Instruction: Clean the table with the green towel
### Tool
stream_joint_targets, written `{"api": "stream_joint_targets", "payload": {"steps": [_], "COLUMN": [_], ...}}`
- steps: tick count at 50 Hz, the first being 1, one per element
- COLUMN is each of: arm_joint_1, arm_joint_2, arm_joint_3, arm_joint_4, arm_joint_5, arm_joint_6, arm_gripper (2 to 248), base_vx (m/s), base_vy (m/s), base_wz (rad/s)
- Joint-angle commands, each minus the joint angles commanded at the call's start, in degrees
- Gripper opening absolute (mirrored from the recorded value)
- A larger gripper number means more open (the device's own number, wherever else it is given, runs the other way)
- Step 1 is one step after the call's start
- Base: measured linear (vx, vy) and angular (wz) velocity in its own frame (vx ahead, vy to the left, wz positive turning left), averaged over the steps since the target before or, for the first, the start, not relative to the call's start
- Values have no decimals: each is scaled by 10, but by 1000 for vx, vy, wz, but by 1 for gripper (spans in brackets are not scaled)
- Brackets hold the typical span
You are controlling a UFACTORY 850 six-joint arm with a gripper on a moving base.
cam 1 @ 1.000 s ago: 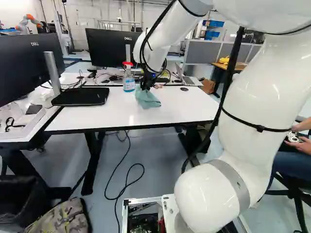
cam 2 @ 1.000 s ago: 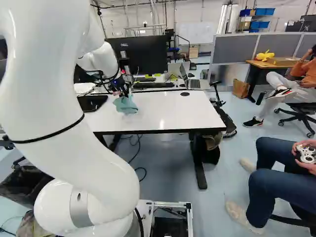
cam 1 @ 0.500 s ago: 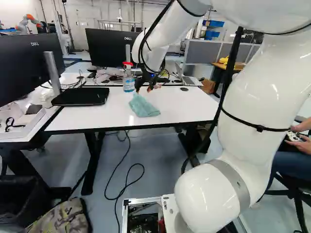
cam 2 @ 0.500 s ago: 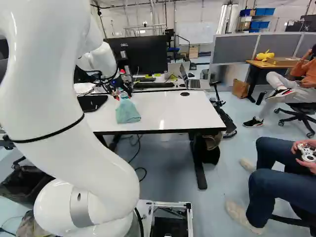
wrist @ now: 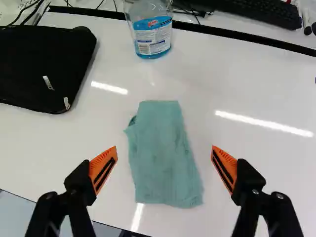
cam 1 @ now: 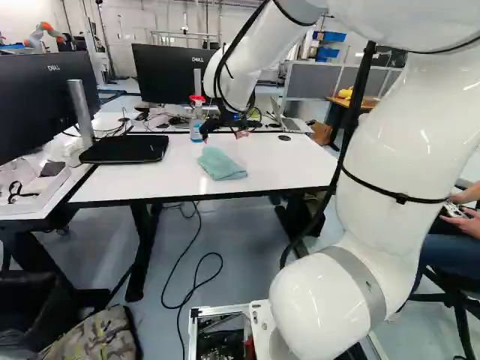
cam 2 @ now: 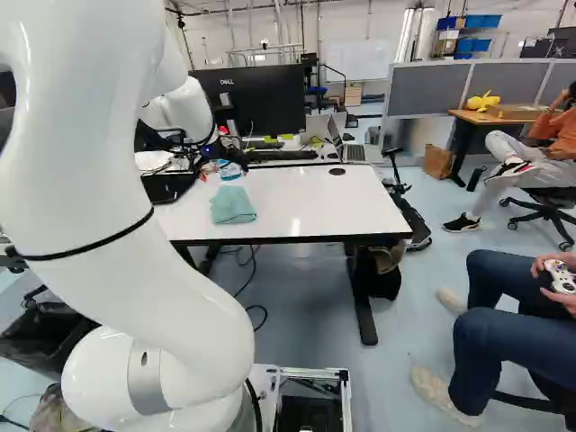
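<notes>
My gripper (cam 1: 223, 133) is above the white table (cam 1: 285, 171) in the left base view, close by the spray bottle (cam 1: 197, 124). In the wrist view the gripper (wrist: 164, 168) stands wide open, its orange pads far apart. The green towel (wrist: 162, 155) lies folded on the tabletop below, visible between the two fingers, and neither finger touches it. The towel (cam 2: 233, 205) rests near the table's left part in the right base view. Blue liquid fills the bottle (wrist: 151, 29), which stands ahead of the gripper, beyond the towel.
A black case (wrist: 42, 64) lies on the table beside the bottle. Monitors (cam 1: 169, 75) and a keyboard (wrist: 264, 11) are behind. A laptop (cam 1: 289, 120) stands at the far side. Another robot (cam 1: 43, 36) shows in the distance.
The gripper has let go of the towel, opened wide and risen off it. The towel's raised part has dropped, and it now lies flat on the table. The base has not moved.
</notes>
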State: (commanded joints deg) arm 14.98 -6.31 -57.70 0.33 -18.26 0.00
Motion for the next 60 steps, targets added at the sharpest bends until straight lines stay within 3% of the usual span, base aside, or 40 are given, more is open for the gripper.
{"api": "stream_joint_targets", "payload": {"steps": [30, 60], "arm_joint_1": [-11, -35], "arm_joint_2": [16, 51], "arm_joint_3": [38, 122], "arm_joint_4": [0, -1], "arm_joint_5": [49, 157], "arm_joint_6": [0, 0], "arm_gripper": [247, 247], "base_vx": [0, 0], "base_vy": [0, 0], "base_wz": [0, 0]}}
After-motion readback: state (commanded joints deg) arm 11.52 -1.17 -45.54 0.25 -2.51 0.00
